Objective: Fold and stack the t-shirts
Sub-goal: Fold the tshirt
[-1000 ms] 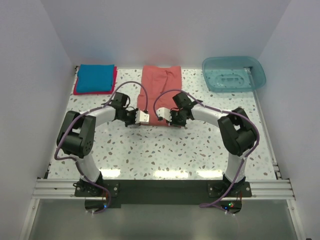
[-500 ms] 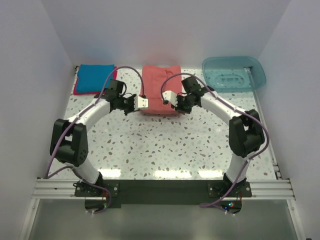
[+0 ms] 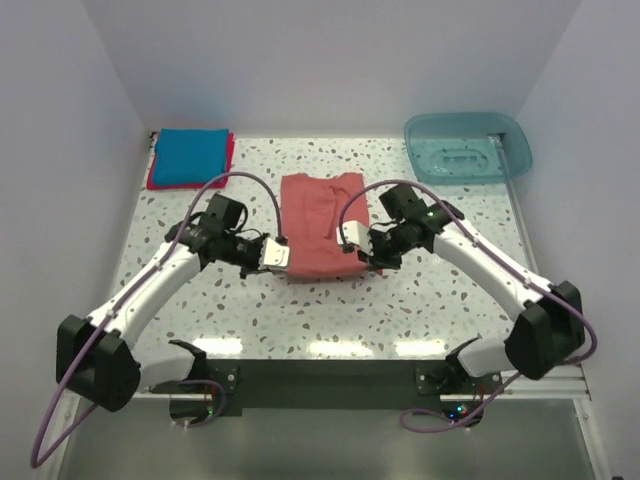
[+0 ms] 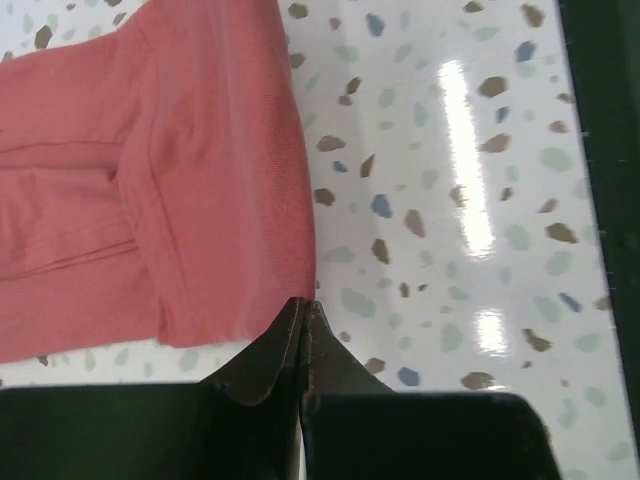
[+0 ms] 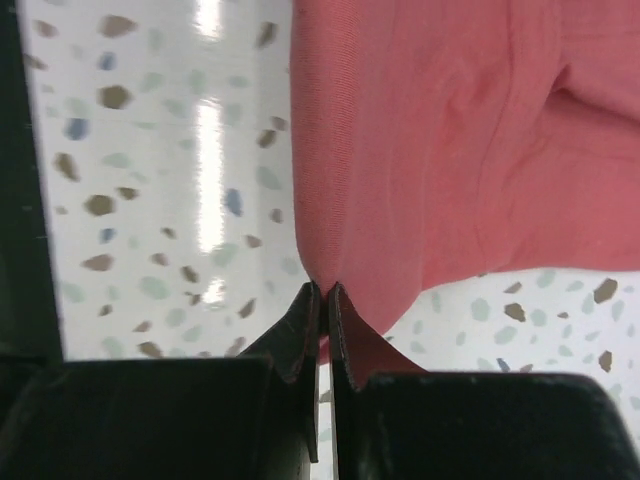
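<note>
The salmon-red t-shirt [image 3: 318, 222] lies folded into a squarish pad at the table's middle. My left gripper [image 3: 284, 256] is shut on its near left corner, and my right gripper [image 3: 351, 246] is shut on its near right corner. In the left wrist view the jaws [image 4: 303, 303] pinch the shirt's [image 4: 190, 180] edge. The right wrist view has the jaws [image 5: 326, 288] nipping the cloth's [image 5: 450, 140] folded edge. At the back left the bright blue t-shirt [image 3: 192, 155] lies folded on the crimson-pink one [image 3: 160, 184].
A translucent teal tub [image 3: 467, 147] stands at the back right corner. White walls close in the speckled table [image 3: 330, 320] on three sides. The arms' cables arch over the shirt's near corners.
Both grippers lifted the shirt's near edge. They have now drawn the folded shirt towards the table's near side.
</note>
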